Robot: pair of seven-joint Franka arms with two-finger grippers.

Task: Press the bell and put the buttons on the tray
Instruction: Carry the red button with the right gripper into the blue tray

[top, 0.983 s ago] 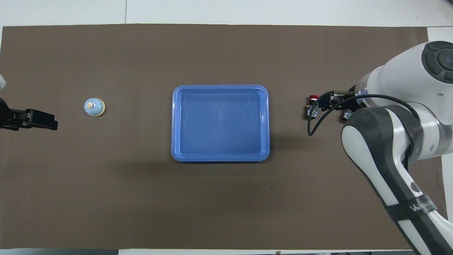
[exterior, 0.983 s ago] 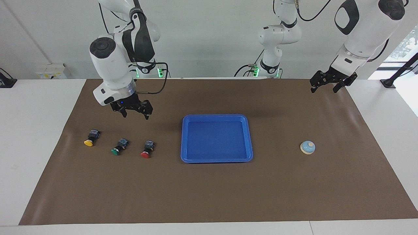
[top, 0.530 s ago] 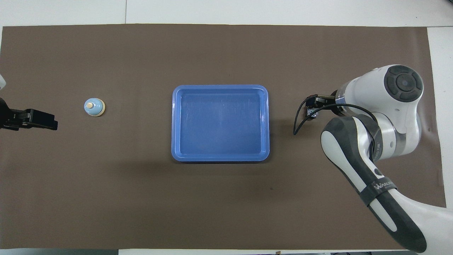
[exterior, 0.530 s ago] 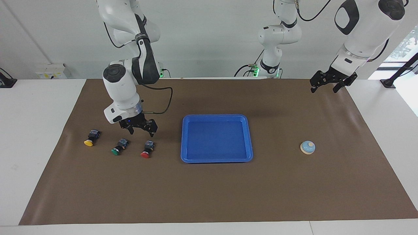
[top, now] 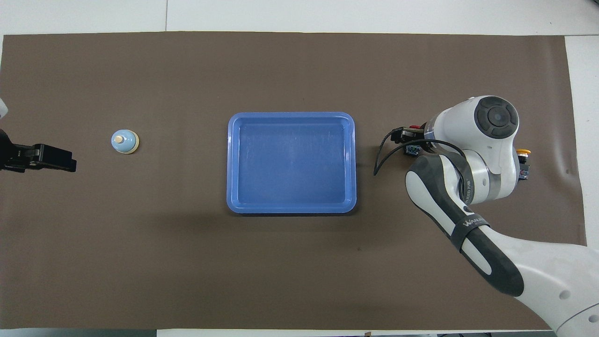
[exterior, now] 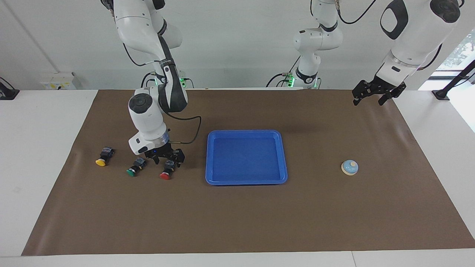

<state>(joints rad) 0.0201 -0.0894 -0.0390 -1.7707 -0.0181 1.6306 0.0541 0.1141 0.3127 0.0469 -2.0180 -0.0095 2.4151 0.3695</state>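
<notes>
The red button (exterior: 165, 174) lies on the brown mat beside the blue tray (exterior: 246, 181), toward the right arm's end. My right gripper (exterior: 169, 162) is open and low, its fingers on either side of the red button's black body. The green button (exterior: 133, 170) and yellow button (exterior: 102, 160) lie in the same row. In the overhead view the right arm hides the green button; the red cap (top: 414, 127) and yellow cap (top: 524, 151) peek out. The light-blue bell (exterior: 349, 167) stands toward the left arm's end. My left gripper (exterior: 371, 99) waits, open, raised over the mat's edge.
The tray (top: 291, 209) is empty in the middle of the mat (top: 290, 271). The bell (top: 125, 141) stands alone between the tray and the left gripper (top: 65, 164). A black cable (exterior: 193, 129) loops from the right wrist.
My right gripper has come down and moved toward the tray, from above the mat near the buttons to around the red button. The left arm, bell, tray and buttons have not moved.
</notes>
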